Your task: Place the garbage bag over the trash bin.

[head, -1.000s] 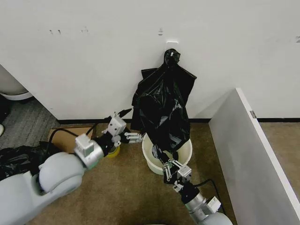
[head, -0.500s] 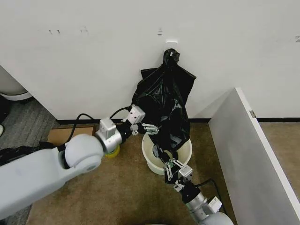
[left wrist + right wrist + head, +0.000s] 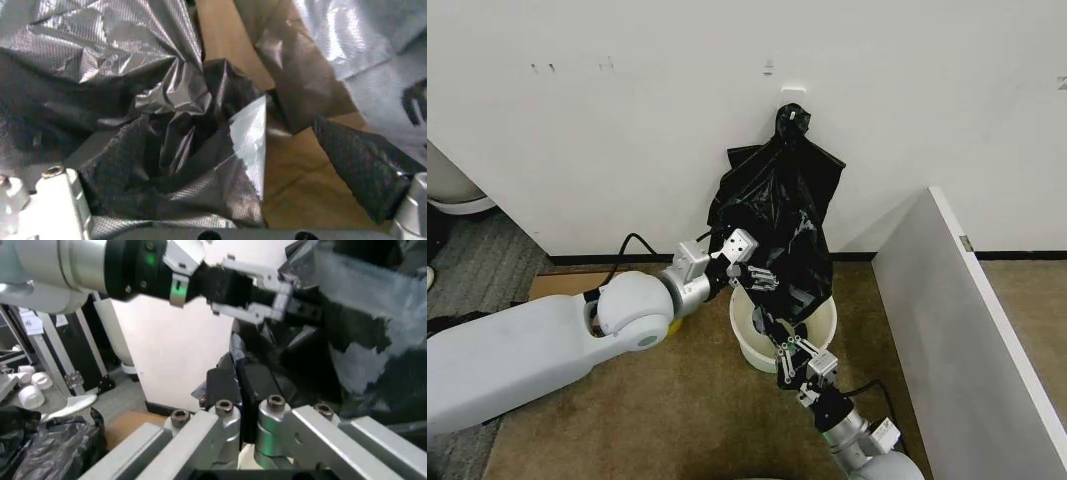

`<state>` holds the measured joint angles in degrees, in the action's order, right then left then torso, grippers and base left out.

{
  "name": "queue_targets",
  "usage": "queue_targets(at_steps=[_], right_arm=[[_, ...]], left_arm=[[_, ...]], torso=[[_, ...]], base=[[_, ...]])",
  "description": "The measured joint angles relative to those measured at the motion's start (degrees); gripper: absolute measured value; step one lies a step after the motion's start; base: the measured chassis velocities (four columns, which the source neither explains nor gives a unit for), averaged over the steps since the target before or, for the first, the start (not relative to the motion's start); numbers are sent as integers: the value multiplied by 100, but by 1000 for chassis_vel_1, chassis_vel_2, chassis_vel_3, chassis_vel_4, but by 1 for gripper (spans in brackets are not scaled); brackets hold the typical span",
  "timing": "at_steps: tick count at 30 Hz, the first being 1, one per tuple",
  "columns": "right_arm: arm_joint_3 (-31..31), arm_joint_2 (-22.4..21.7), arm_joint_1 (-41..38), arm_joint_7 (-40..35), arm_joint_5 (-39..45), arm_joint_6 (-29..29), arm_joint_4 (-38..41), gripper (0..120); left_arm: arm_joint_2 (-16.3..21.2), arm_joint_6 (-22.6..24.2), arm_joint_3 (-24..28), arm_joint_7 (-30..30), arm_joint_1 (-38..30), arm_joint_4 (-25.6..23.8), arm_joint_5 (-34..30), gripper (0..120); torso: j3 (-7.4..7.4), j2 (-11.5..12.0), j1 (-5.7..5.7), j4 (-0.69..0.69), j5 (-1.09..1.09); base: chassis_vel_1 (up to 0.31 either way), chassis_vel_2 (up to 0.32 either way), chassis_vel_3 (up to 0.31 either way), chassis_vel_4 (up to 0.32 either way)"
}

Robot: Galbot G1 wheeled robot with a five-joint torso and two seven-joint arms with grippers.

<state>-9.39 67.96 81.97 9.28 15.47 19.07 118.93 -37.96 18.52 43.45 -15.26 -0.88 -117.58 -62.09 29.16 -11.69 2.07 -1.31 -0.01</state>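
Left claw (image 3: 762, 279): reaching into the side of the thin, glossy black plastic garbage bag (image 3: 772, 225), just above the bin rim. Fingers are spread, with wrinkled film sitting between them in the left wrist view (image 3: 193, 145). Not pinching yet.
Right claw (image 3: 789, 357): sitting at the near side of the bin, fingers clamped together on the bag's lower edge (image 3: 250, 385). Likely holding that edge down so the mouth can be worked apart.
Garbage bag: hanging down the white wall (image 3: 627, 110) from a knotted top (image 3: 793, 118), lower end dangling into the bin. Not yet spread over the rim.
Trash bin: round white plastic bucket (image 3: 749, 335) standing on the brown floor (image 3: 697, 420) against the wall, directly under the bag, so the film is dropping straight in.
Step, my read: opening the bag mouth with one edge pinned by the right claw and the left claw going for the opposite layer.
Risk: thin slick film, so the left claw may be grabbing both layers at once.
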Motion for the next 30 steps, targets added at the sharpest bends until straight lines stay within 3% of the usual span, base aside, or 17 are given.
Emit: queue_targets(at_steps=[11,15,17,24,30], right_arm=[[-2,17,13,1,39,0,50,0],[-5,19,20,1,45,0,66,0],[-6,18,23,1,45,0,72,0],[-14,6,45,-13,44,-25,135,0],[-6,-5,128,27,-55,-67,300,1]], left_arm=[[-190,177,9,-224,-96,174,-73,57],[-186,162,-25,-271,-56,215,-59,39],[-180,150,-59,-279,-38,216,-56,36],[-75,-158,-793,-489,490,135,-47,7],[-29,-614,-1252,-639,1045,19,75,0]], torso=[[0,0,0,-1,1],[0,0,0,-1,0],[0,0,0,-2,1],[0,0,0,-1,1],[-1,0,0,-1,0]], base=[[0,0,0,0],[0,0,0,0],[0,0,0,0],[0,0,0,0],[0,0,0,0]])
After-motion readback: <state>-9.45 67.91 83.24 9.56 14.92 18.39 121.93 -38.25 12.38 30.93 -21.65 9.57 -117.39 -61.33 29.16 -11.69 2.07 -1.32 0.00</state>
